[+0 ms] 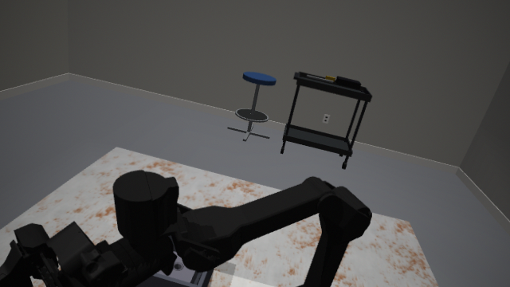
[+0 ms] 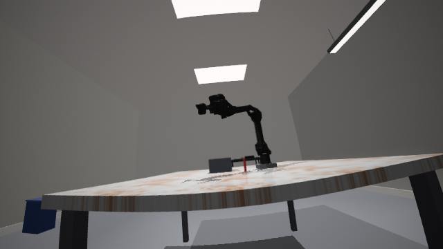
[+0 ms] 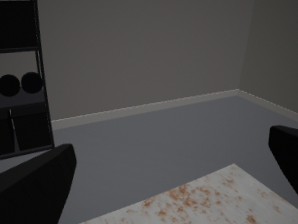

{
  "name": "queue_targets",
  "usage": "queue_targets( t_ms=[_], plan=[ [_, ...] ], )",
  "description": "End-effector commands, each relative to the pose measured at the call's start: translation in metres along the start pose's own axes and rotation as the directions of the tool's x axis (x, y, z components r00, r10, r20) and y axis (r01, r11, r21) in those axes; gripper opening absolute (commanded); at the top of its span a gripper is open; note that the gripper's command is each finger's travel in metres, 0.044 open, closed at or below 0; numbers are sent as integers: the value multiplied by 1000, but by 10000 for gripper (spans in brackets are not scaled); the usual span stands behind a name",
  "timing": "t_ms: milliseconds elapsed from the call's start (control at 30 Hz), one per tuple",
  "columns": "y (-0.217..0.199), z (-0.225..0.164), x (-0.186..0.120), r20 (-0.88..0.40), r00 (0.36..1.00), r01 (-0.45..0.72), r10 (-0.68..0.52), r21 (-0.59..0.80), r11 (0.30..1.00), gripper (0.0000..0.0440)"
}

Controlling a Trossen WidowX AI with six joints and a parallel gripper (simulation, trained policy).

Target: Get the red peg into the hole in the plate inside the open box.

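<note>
The red peg (image 2: 245,164) stands upright on the table, between the grey box and the arm's base in the exterior view. It is not seen in the top view or the wrist view. The open box (image 2: 220,165) (image 1: 204,278) stands on the table. In the top view the arm hides most of it, but part of the plate (image 1: 186,273) with its round hole shows inside. My gripper (image 3: 172,145) (image 2: 201,108) is open and empty, high above the table and far above the peg and box. The wrist view shows its two fingers wide apart.
The marbled table (image 1: 271,255) (image 2: 156,187) (image 3: 190,200) carries the arm's base. Dark low bars show behind the peg in the exterior view. A blue stool (image 1: 259,78) and a black cart (image 1: 319,139) stand on the floor beyond the table. A dark shelf (image 3: 45,105) stands at the wrist view's left.
</note>
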State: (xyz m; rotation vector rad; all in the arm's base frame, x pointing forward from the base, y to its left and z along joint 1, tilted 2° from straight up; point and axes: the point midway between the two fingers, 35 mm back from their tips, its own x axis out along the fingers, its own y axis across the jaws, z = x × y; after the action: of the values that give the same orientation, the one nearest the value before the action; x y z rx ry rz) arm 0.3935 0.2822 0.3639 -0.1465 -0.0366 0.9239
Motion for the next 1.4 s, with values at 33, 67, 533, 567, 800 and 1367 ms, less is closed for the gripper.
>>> queue_targets(
  t_ms=[33,67,533,567,800,1367],
  plan=[
    [13,-19,-6,-95,995,22,-10,127,992,440],
    [16,-24,-8,-116,993,28,-10,152,988,440],
    [53,-93,-43,-425,905,207,2,444,872,440],
    [55,-98,-47,-446,895,226,3,459,859,440],
    [69,-132,-75,-587,809,375,13,534,758,440],
    [85,-199,-158,-850,526,768,24,488,414,440]
  ],
)
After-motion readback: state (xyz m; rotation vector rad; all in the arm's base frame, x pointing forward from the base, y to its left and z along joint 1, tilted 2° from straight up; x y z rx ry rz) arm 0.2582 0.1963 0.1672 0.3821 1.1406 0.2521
